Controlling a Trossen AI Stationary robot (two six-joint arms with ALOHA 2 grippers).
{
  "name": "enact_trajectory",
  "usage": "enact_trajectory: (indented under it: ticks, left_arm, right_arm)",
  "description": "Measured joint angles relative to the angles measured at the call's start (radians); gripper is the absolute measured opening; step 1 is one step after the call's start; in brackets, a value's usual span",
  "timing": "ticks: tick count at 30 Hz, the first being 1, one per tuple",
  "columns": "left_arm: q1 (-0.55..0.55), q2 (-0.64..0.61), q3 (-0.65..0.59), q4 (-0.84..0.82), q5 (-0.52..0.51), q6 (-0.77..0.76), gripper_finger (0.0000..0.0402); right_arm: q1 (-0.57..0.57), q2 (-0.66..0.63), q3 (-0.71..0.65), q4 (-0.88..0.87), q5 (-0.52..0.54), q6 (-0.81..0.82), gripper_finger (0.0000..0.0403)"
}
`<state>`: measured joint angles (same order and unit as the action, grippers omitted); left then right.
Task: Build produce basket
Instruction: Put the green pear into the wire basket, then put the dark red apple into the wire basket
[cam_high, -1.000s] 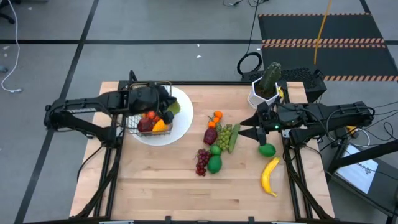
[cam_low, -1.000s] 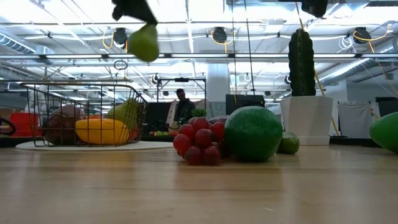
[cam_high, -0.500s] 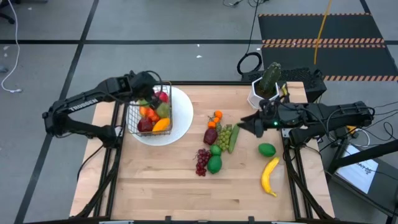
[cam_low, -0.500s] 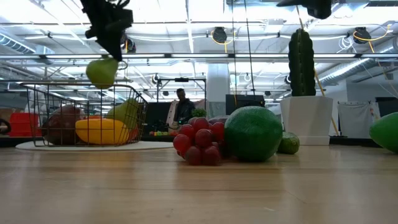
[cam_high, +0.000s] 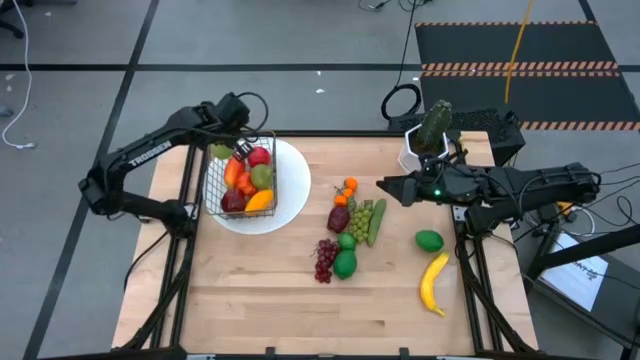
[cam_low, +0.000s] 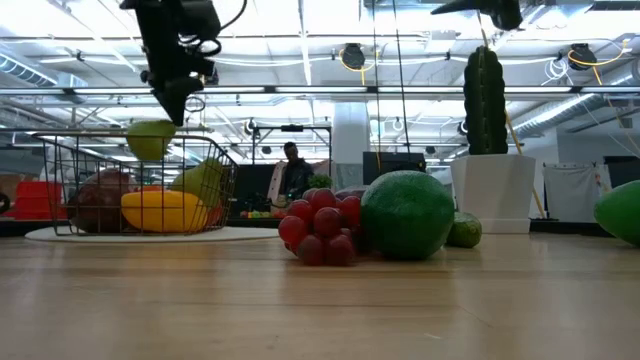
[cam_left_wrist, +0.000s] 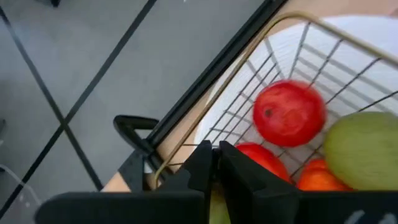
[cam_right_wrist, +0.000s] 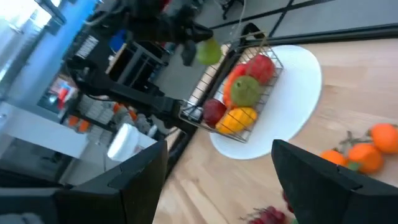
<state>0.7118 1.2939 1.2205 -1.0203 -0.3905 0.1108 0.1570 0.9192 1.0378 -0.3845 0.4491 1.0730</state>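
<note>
The small rectangular basket of thin dark wire mesh (cam_high: 243, 174) stands on the round white plate (cam_high: 291, 196) at the far left of the pale wooden desk (cam_high: 260, 290), and it is already partly filled: a red apple (cam_high: 260, 156), an orange piece, a green fruit, a dark red fruit and a yellow piece lie inside. A good share of the produce is left on the desk, well apart from the basket: small oranges (cam_high: 346, 189), a bunch of green grapes (cam_high: 360, 215) beside a dark green cucumber (cam_high: 378, 220), a bunch of red grapes (cam_high: 326, 259), a round green lime (cam_high: 345, 264), a second green fruit (cam_high: 429, 241) and a yellow banana (cam_high: 433, 281). By this count the job looks somewhere near half done. The left hand (cam_low: 172, 98) hangs over the basket's far left corner, pointing down, with a yellow-green pear (cam_low: 150, 139) just under its tips at rim height; whether it is clenched on the pear or has released it I cannot tell, though the wrist view shows the two fingers (cam_left_wrist: 205, 165) drawn close together. The right hand (cam_high: 385, 186) reaches in from the right toward the loose pile, near the white pot with the green cactus (cam_high: 430, 133), its fingers spread apart and grasping nothing.
</note>
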Motion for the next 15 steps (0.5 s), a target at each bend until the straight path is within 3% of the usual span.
enact_trajectory:
  ticks: [9, 15]
  left_arm:
    - [0.049, 0.073, 0.000, 0.002, 0.004, 0.034, 0.0072]
    - [0.039, 0.079, 0.000, -0.006, 0.012, -0.074, 0.0087]
  right_arm:
    - [0.013, 0.095, 0.000, 0.217, -0.002, 0.000, 0.0281]
    - [0.047, 0.151, 0.000, 0.287, -0.004, 0.000, 0.0281]
